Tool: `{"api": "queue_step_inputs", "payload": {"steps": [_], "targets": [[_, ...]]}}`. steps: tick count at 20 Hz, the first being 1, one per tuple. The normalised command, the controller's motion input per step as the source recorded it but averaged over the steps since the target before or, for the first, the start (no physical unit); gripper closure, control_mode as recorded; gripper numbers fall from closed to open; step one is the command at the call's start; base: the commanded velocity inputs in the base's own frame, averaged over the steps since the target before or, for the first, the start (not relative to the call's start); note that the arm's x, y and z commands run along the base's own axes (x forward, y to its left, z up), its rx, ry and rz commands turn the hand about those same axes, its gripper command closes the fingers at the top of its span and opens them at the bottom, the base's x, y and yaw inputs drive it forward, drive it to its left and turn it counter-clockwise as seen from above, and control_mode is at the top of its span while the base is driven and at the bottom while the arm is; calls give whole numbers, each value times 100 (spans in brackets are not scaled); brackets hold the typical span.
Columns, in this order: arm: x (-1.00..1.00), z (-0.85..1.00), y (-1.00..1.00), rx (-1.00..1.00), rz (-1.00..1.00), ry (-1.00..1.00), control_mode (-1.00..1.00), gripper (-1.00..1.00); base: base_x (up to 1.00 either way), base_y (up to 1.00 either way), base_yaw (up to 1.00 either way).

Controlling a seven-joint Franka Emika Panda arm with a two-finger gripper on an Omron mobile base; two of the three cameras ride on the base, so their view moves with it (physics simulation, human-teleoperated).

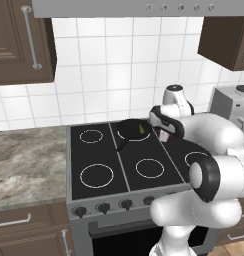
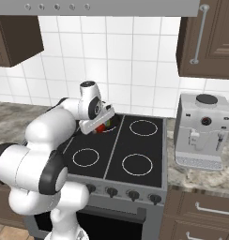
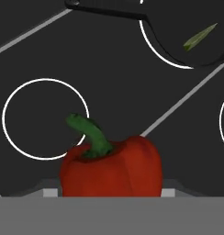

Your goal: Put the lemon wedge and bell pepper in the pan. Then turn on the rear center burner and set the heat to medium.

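Above the black cooktop (image 1: 99,155), the robot's fingers (image 2: 103,125) stand wide around the red bell pepper (image 3: 111,167), carrying it clear of the glass. The lemon wedge (image 3: 199,37) already lies in the pan (image 1: 130,128) on the rear center burner.

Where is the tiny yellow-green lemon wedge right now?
The tiny yellow-green lemon wedge lies inside the small round black frying pan on the cooktop's rear centre.

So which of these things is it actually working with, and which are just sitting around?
Part of the job:
- pan on the cooktop
- lemon wedge, already in the pan
- bell pepper, in front of the gripper
- stove knobs

Just there:
- coffee machine
- wall cabinets
- range hood
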Motion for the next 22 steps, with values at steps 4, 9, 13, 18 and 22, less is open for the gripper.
{"api": "queue_step_inputs", "payload": {"steps": [4,9,13,18,22], "targets": [[42,1,19,0,2,0,-100,100,0,0,0],[50,0,9,0,3,3,-100,100,0,0,0],[39,0,7,0,4,9,-100,100,0,0,0],[36,0,12,0,5,7,-100,100,0,0,0],[39,0,17,0,5,6,-100,100,0,0,0]]}}
